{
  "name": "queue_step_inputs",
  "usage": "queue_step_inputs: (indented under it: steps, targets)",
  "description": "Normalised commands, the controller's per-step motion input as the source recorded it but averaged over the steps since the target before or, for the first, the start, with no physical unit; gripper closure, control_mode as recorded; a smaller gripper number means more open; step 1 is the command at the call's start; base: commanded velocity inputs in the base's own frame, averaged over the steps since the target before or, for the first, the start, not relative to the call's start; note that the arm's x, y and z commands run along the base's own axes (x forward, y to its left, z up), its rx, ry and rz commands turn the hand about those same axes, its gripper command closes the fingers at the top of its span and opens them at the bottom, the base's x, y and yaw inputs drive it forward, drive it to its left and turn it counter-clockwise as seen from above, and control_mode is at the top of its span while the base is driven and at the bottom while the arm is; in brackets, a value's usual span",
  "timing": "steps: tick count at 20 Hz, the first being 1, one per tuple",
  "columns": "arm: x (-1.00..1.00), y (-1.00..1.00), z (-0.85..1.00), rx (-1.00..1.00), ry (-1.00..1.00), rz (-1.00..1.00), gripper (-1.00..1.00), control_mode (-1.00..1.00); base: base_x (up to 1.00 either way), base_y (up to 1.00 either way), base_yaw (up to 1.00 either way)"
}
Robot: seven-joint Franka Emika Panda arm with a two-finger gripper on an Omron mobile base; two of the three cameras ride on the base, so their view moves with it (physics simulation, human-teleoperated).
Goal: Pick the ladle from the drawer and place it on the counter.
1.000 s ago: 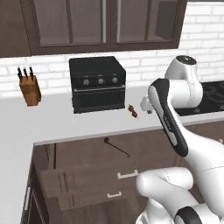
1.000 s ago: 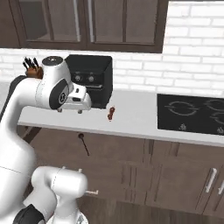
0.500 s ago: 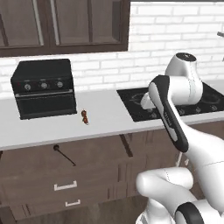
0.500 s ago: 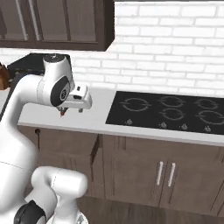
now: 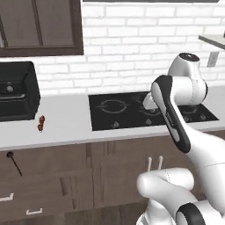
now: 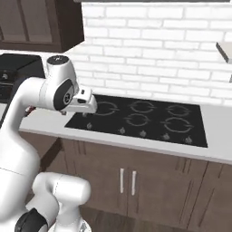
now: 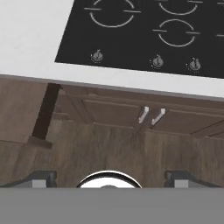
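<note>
Ladle [image 5: 14,163] lies far left of stovetop [image 5: 149,110], handle slanting down-right; we hold pincer [image 5: 148,102] over the floor in front of the counter, grip state unclear.

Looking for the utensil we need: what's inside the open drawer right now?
The ladle lies in the drawer below the counter. The rest of the drawer's inside runs off the picture's edge.

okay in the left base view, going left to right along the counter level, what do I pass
Black toaster oven → ladle, just below the counter edge → small reddish-brown item → black stovetop → the robot's white arm.
</note>
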Motion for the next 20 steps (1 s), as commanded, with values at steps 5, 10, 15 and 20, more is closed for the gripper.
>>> queue_step_inputs:
  steps: [5, 10, 15, 20]
  targets:
    - [0.0, 0.0, 0.0, 0.0, 0.0, 0.0, -1.0, 1.0, 0.2, -0.68, 0.49]
    - [0.0, 0.0, 0.0, 0.0, 0.0, 0.0, -1.0, 1.0, 0.02, -0.22, 0.48]
    - [0.0, 0.0, 0.0, 0.0, 0.0, 0.0, -1.0, 1.0, 0.19, 0.01, 0.38]
    - [0.0, 0.0, 0.0, 0.0, 0.0, 0.0, -1.0, 1.0, 0.23, 0.08, 0.3]
